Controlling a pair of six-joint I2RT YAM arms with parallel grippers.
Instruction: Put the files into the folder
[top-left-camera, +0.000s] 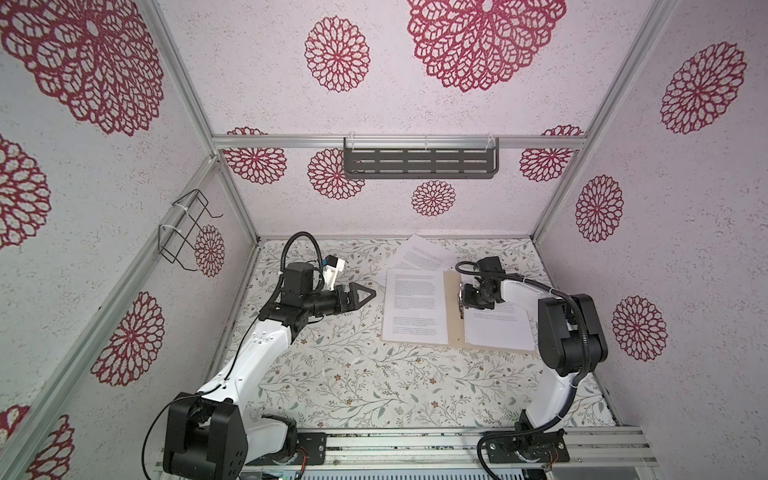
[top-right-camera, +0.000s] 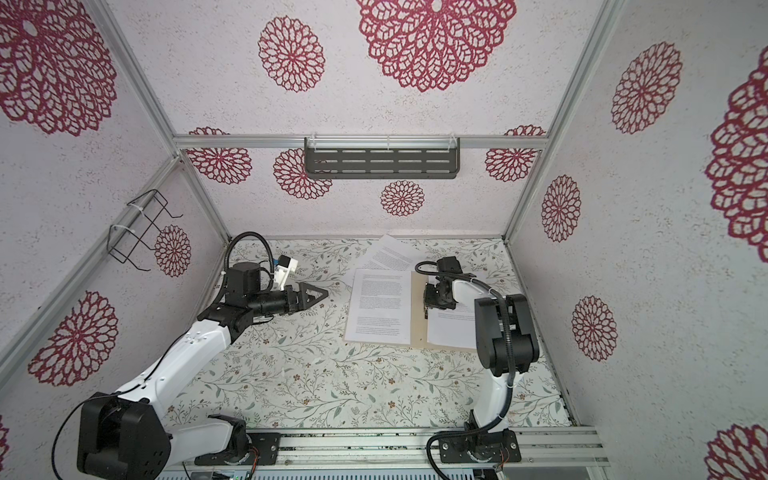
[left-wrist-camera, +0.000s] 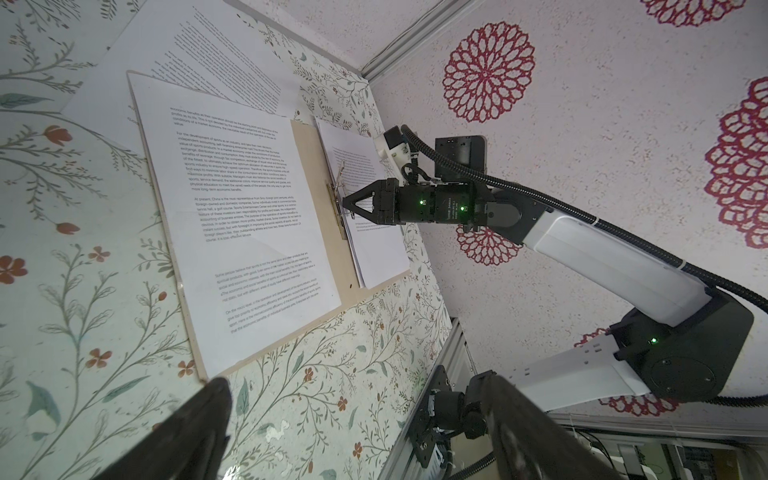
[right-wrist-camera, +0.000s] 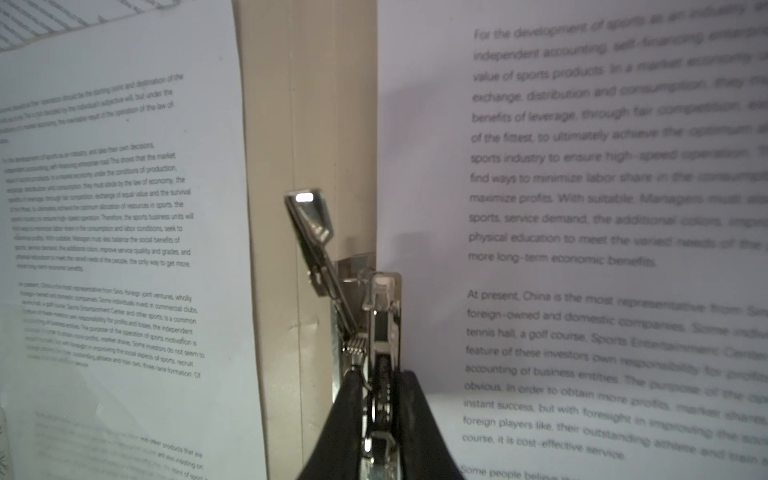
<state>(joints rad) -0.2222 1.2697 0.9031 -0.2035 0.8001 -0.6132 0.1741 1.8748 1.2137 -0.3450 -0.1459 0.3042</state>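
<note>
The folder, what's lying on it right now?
The folder holds a printed sheet on its left leaf, a small stack on its right, and a metal clip by the spine, pinched by the right gripper. The arm hides part of the stack.

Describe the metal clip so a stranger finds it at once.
On the floral table, back right, a tan folder lies open, white printed sheets on both leaves. On the bare tan strip between them sits the metal clip: the only shiny thing there, lever raised, gripped by the right end effector.

folder open on table | files on both leaves, more behind | right claw on fastener
</note>
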